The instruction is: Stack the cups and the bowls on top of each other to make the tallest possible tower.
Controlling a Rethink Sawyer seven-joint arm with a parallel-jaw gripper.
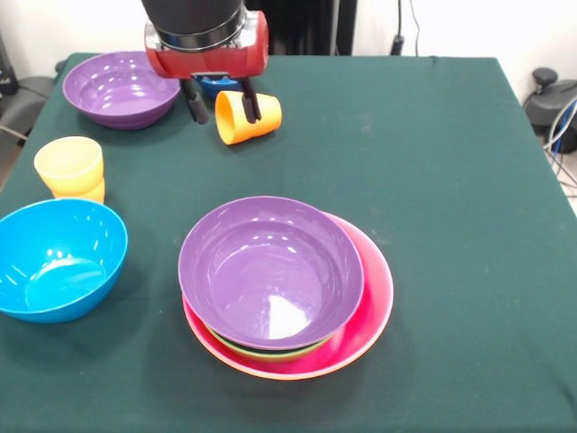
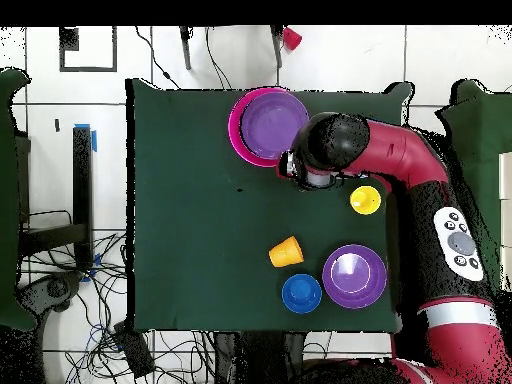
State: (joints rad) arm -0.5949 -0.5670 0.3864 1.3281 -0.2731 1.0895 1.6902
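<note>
My gripper (image 1: 223,106) is open high over the table, near the tower. An orange cup (image 1: 248,117) lies on its side at the table's far side, and one finger (image 1: 251,105) crosses it in the front view. A small dark-blue bowl (image 1: 216,86) sits just behind. The tower (image 1: 270,271) is a purple bowl on a green bowl (image 1: 270,352) in the large pink bowl (image 1: 374,289). A second purple bowl (image 1: 122,87), a light-blue bowl (image 1: 59,257) and a yellow cup (image 1: 68,162) nested on another cup stand at the left. The overhead view shows the orange cup (image 2: 286,252), the dark-blue bowl (image 2: 301,293) and the tower (image 2: 268,125).
The green cloth-covered table (image 1: 433,180) has open room on its right half in the front view. In the overhead view the red arm (image 2: 330,145) reaches over the spot beside the tower and hides the light-blue bowl. Cables lie on the floor around the table.
</note>
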